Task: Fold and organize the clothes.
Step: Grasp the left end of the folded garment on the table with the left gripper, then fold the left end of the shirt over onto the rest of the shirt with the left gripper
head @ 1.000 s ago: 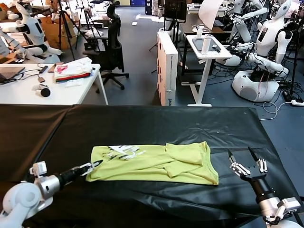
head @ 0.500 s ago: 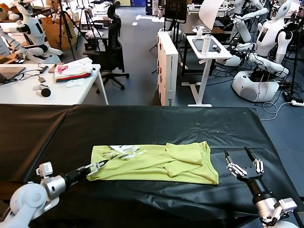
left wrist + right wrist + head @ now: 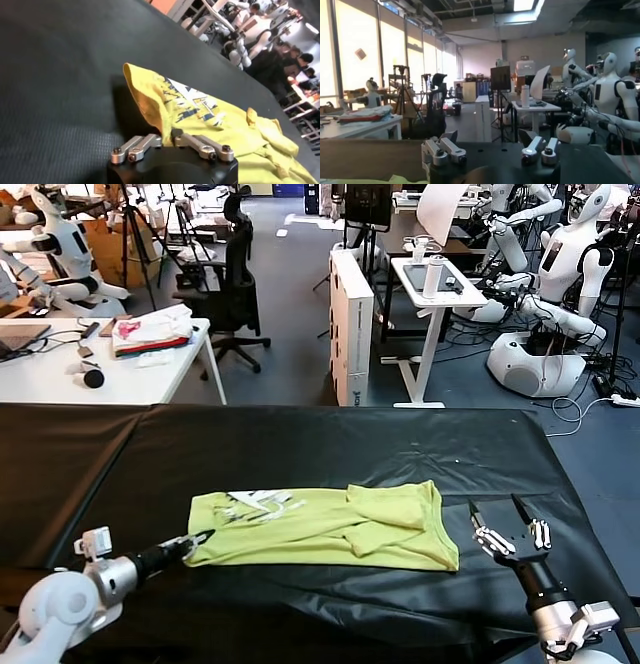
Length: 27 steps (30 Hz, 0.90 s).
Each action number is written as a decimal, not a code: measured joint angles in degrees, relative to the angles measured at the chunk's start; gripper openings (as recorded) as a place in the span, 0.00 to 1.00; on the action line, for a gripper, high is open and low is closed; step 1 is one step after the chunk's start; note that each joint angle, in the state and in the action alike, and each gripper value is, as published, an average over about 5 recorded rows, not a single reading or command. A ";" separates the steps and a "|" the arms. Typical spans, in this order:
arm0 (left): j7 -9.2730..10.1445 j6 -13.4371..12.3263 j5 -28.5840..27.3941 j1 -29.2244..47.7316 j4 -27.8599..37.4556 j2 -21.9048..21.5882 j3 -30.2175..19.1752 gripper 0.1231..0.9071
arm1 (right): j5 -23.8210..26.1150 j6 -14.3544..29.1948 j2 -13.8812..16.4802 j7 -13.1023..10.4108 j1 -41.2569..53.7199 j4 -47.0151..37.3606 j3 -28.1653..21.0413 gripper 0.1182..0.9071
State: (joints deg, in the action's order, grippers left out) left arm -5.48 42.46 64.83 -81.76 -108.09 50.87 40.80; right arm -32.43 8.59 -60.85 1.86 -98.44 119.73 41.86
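Observation:
The lime yellow-green T-shirt (image 3: 330, 527) lies folded in a long band across the black table, with its whitish print (image 3: 258, 504) near the left end. My left gripper (image 3: 201, 540) is at the shirt's near-left corner. In the left wrist view its fingers (image 3: 166, 136) are closed to a narrow gap with the yellow edge of the shirt (image 3: 200, 115) pinched between them. My right gripper (image 3: 505, 517) is open and empty, well above the table right of the shirt's right end. The right wrist view shows it (image 3: 487, 136) with the jaws wide apart.
The black table cover (image 3: 300, 444) ends close to the right of my right gripper. Behind the table are a white desk with a white, pink and red fabric pile (image 3: 153, 331), an office chair (image 3: 235, 294) and several white robots (image 3: 560, 294).
My left gripper has slid forward onto the shirt's near-left corner and closed on it. My right gripper has moved a little left, toward the shirt's right end.

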 joint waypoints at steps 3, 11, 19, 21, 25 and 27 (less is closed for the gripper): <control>0.96 -0.04 -0.91 -0.85 -0.14 -1.65 1.82 0.07 | 0.16 -0.29 -0.02 -0.49 0.70 -0.51 -0.58 1.00; 1.67 -0.15 -2.34 -4.71 0.37 -7.75 10.23 0.07 | 0.26 -0.81 0.02 -1.45 3.11 -1.91 -2.58 1.00; 6.20 -0.19 1.37 -7.24 -6.46 -6.97 15.25 0.07 | 0.67 -2.11 -0.44 -1.92 3.46 -1.59 -2.86 1.00; 6.96 -0.20 1.25 -6.87 -9.36 -5.14 14.03 0.07 | 0.81 -2.22 -0.70 -1.92 2.99 -1.29 -2.29 1.00; 8.21 -0.21 0.37 -5.44 -13.65 -0.07 8.22 0.07 | 1.32 -2.23 -1.44 -1.85 1.59 -0.52 -0.57 1.00; 8.77 -0.21 -0.14 -4.36 -14.53 2.65 4.37 0.07 | 1.78 -2.22 -1.98 -1.76 0.71 -0.08 0.44 1.00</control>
State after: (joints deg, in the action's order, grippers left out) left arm 3.29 42.25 64.69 -86.12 -122.62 53.52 45.18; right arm -30.65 6.37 -62.83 0.10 -97.72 119.65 42.30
